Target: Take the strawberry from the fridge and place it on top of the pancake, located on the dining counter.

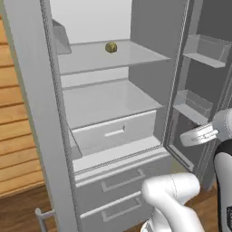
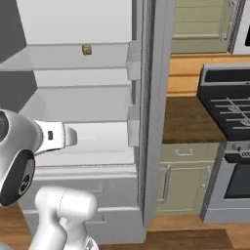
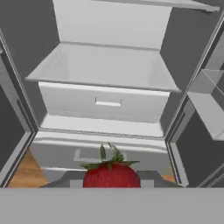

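Observation:
The strawberry [image 3: 111, 175], red with a green leafy top, sits between my gripper's [image 3: 111, 183] dark fingertips at the bottom of the hand view; the gripper is shut on it. My hand hovers just outside the open fridge [image 1: 108, 99], level with its inner drawer [image 3: 105, 103], and points into it. From the base views the gripper [image 1: 186, 137] [image 2: 73, 136] hides the berry. The pancake and the dining counter are out of view.
A yellowish-olive round item [image 1: 111, 47] [image 2: 87, 49] rests on the upper shelf. Both fridge doors stand open: the left door [image 1: 41, 113], and the right door [image 1: 199, 86] with bins. To the right are green cabinets [image 2: 183, 180] and a stove [image 2: 229, 112].

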